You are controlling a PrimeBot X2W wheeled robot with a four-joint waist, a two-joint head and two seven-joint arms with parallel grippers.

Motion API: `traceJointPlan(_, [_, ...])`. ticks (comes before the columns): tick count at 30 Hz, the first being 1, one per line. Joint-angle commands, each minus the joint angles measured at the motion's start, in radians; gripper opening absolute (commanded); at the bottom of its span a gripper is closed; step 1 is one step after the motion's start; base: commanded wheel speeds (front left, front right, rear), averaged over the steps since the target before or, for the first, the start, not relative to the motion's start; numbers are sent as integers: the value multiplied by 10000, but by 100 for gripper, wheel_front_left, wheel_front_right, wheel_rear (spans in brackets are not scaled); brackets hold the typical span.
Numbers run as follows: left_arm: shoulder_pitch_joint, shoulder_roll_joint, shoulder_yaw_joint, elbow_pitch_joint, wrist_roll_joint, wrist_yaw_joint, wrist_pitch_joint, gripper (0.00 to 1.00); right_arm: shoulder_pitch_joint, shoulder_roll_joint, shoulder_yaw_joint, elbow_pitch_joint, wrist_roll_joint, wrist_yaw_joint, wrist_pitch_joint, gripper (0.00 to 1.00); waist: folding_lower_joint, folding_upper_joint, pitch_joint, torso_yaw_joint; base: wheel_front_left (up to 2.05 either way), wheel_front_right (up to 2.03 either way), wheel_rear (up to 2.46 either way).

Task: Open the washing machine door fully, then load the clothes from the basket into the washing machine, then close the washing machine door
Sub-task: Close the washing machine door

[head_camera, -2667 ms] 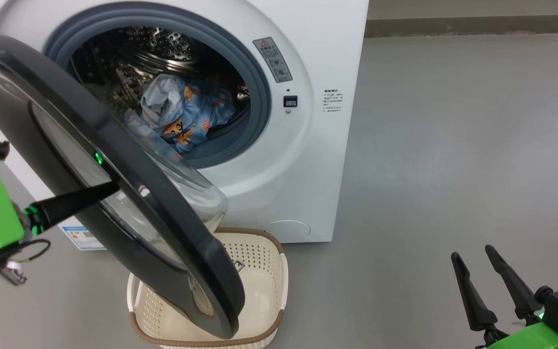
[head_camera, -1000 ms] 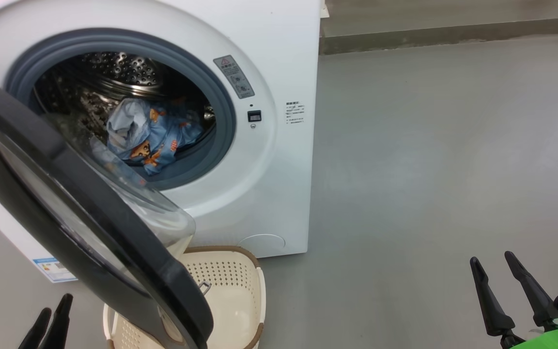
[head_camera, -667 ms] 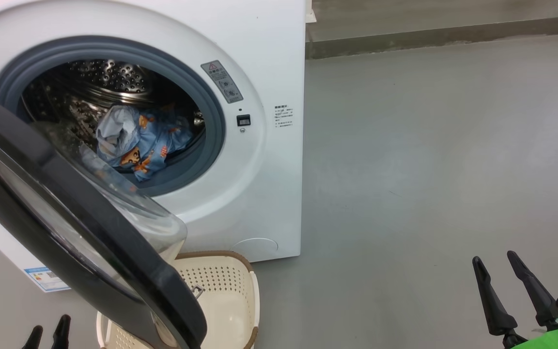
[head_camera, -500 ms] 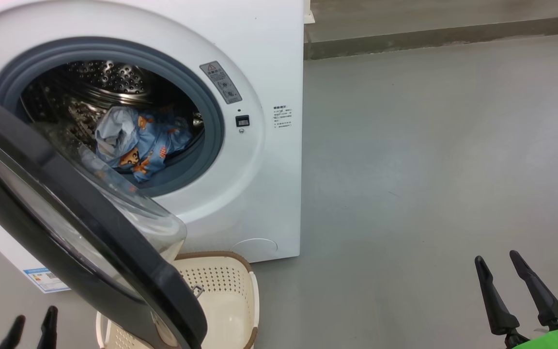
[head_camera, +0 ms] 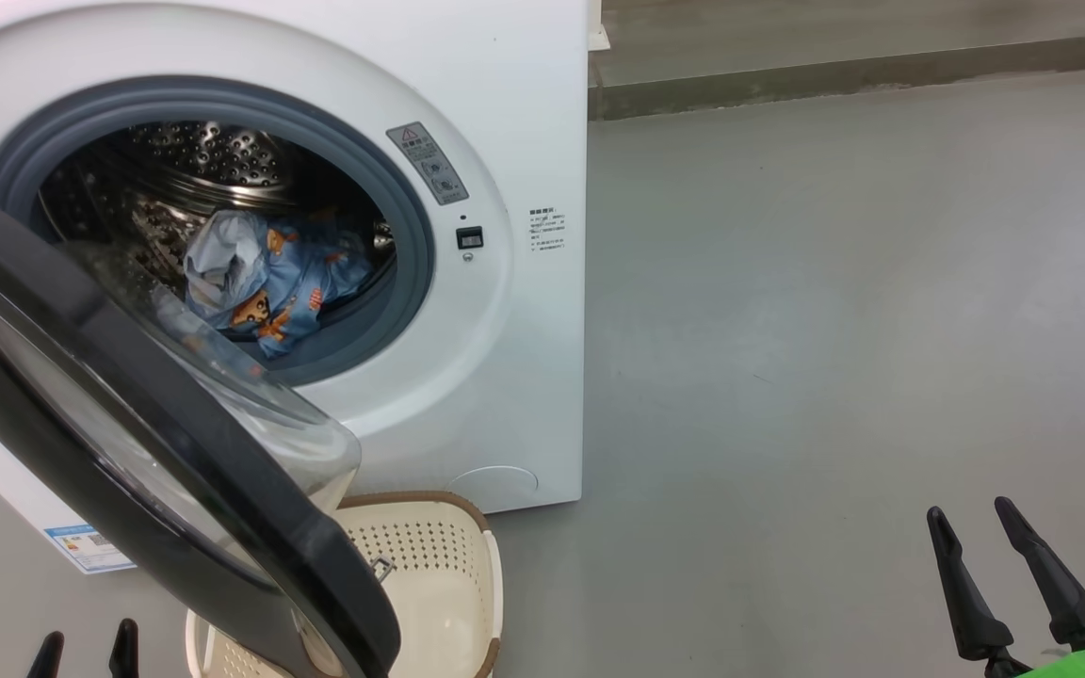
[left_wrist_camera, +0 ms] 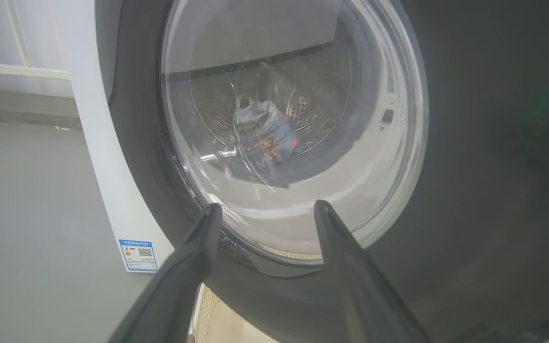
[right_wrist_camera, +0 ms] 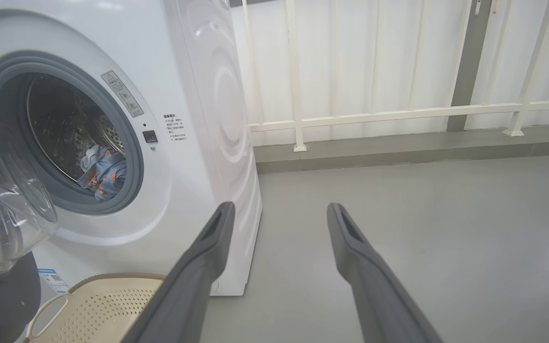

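My left tool and right tool both spread wide, holding nothing. Clothes in drum, door half-open.

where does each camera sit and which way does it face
Head view: on the head, looking down at the washing machine, open door and basket; left gripper and right gripper at the bottom corners.
Left wrist view: on that wrist, facing the door's glass from outside; own open fingers.
Right wrist view: on that wrist, facing the machine's front and floor; own open fingers.
Shared: all three see the clothes in the drum.
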Motion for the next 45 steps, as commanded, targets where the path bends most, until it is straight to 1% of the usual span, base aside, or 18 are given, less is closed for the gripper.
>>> traceJointPlan(1, [-219,179,437,-265,167,4,-105,100,-161,-249,171,-207,-81,46,-82,100,0,0,0,-11,0,0,0])
traceJointPlan(6, [-68,-113,661,-251,367,4,-106,100,-185,-235,195,-153,-70,46,-82,100,0,0,-4,-56,0,0,0])
traceJointPlan(9, [6,-192,696,-283,482,4,-106,100,-181,-202,181,-141,-78,46,-82,100,0,0,1,-89,0,0,0])
traceJointPlan(18, [87,-298,686,-201,661,4,-106,100,-188,-148,134,-99,-77,46,-82,100,0,0,8,-155,0,0,0])
traceJointPlan(30, [59,-343,627,-294,738,4,-106,100,-198,-129,104,-131,-94,46,-82,100,0,0,-26,15,0,0,0])
traceJointPlan(31, [84,-387,659,-330,739,4,-106,100,-205,-107,109,-140,-89,46,-82,96,0,0,-33,87,0,0,0])
traceJointPlan(33, [105,-448,673,-362,735,4,-106,100,-208,-80,131,-139,-68,46,-82,50,0,0,-45,186,0,0,0])
traceJointPlan(34, [109,-487,674,-379,734,4,-106,100,-213,-72,153,-139,-64,46,-82,44,0,0,-53,251,0,0,0])
traceJointPlan(35, [117,-519,652,-393,737,4,-106,100,-220,-67,200,-135,-49,46,-82,35,0,0,-61,316,0,0,0])
traceJointPlan(36, [123,-549,627,-404,739,4,-106,100,-235,-62,250,-126,-24,46,-82,13,0,0,-66,387,0,0,0])
traceJointPlan(37, [131,-580,613,-411,741,4,-106,100,-256,-56,293,-111,0,46,-82,0,0,0,-71,464,0,0,0])
traceJointPlan(39, [137,-621,620,-410,731,4,-106,100,-287,-50,336,-94,22,46,-82,0,0,0,-77,548,0,0,0])
traceJointPlan(45, [179,-836,606,-470,765,4,-107,100,-545,25,632,-24,73,46,-82,0,0,0,-120,1171,0,0,0])
